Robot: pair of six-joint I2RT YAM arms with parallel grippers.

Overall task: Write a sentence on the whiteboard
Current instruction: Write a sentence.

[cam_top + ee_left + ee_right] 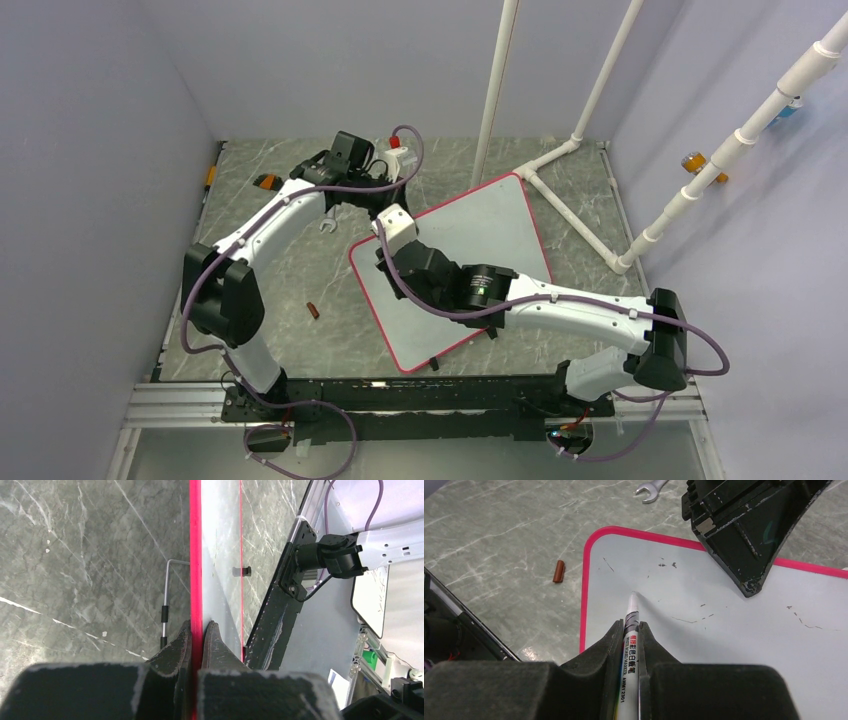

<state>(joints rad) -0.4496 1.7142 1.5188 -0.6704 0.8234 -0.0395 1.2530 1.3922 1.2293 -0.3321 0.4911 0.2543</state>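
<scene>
The whiteboard [490, 225], white with a red-pink frame, lies tilted on the marble table. No sentence shows on it, only faint scattered specks. My left gripper [378, 205] is shut on the board's far-left edge; in the left wrist view its jaws [199, 625] pinch the red frame [196, 555]. My right gripper [630, 625] is shut on a white marker [630, 650]. The marker's tip touches the board [724, 645] near its left corner. In the top view the right gripper [392, 248] sits over that corner, partly hidden by its wrist.
A spanner [327, 227] lies left of the board, also in the right wrist view [651, 490]. A brown cap [313, 310] lies on the table, seen too from the right wrist [558, 571]. White pipe frame [560, 160] stands far right. A thin bent metal rod [166, 595] behind the board is its stand.
</scene>
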